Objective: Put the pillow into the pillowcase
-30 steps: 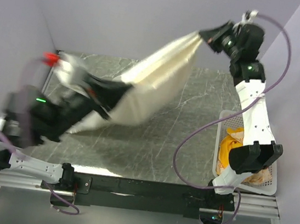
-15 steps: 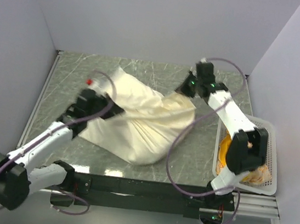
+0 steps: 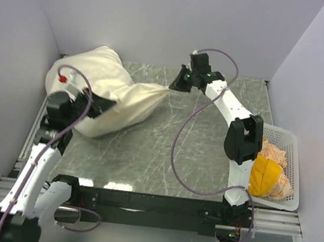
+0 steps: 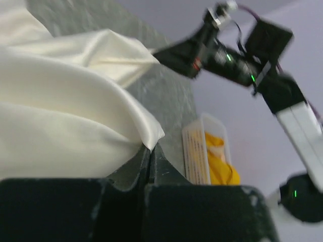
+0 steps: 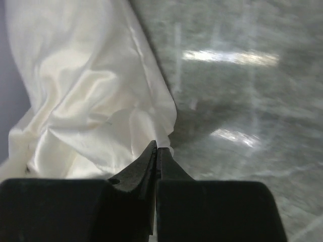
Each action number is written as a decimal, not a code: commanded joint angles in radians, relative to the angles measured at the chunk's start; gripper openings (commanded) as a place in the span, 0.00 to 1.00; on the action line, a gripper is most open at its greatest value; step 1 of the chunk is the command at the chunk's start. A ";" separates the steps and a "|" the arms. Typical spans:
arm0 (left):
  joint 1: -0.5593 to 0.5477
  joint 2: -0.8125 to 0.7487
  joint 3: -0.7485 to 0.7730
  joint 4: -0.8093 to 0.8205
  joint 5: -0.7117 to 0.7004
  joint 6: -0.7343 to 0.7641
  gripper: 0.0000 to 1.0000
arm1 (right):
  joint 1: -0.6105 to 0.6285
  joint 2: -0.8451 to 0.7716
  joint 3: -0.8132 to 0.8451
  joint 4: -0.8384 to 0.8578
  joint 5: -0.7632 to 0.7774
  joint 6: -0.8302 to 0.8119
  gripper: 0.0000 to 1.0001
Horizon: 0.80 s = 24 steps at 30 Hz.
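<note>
A: From above — how many of each?
B: One pillowcase (image 3: 112, 93), bulging, at the table's (image 3: 164, 151) far left. The left gripper (image 3: 94, 106) and right gripper (image 3: 174, 85) each pinch one end of it. One basket (image 3: 296, 147) on the right holds a yellow cloth (image 3: 264, 177) and pale crumpled pieces (image 3: 274, 153).
A: Left wrist?
B: Jaws closed on a cloth edge — the right arm (image 4: 292, 108) is beyond.
A: Right wrist?
B: Jaws closed on a corner of the cloth, with the table behind.

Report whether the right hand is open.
No, the right hand is pinched shut on a corner of the pillowcase.
</note>
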 commanded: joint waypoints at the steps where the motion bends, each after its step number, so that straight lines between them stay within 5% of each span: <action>1: -0.227 -0.142 -0.124 -0.042 -0.063 -0.050 0.01 | -0.140 -0.120 -0.142 0.020 0.047 -0.012 0.00; 5: -0.374 -0.271 -0.235 -0.140 -0.145 -0.128 0.01 | -0.248 -0.143 -0.323 0.054 0.036 -0.016 0.00; 8: -0.418 -0.401 -0.324 -0.197 -0.054 -0.190 0.01 | -0.303 -0.138 -0.368 0.042 0.082 -0.039 0.00; 12: -0.486 -0.410 -0.345 -0.319 0.039 -0.196 0.01 | -0.340 -0.151 -0.368 -0.015 0.163 -0.042 0.00; 16: -0.684 -0.402 -0.396 -0.340 -0.032 -0.228 0.01 | -0.362 -0.180 -0.388 -0.034 0.209 -0.050 0.05; 19: -0.877 -0.355 -0.466 -0.184 -0.113 -0.328 0.01 | -0.371 -0.178 -0.394 -0.041 0.229 -0.054 0.06; 24: -1.209 0.030 -0.362 0.010 -0.300 -0.362 0.01 | -0.374 -0.152 -0.376 -0.066 0.269 -0.054 0.05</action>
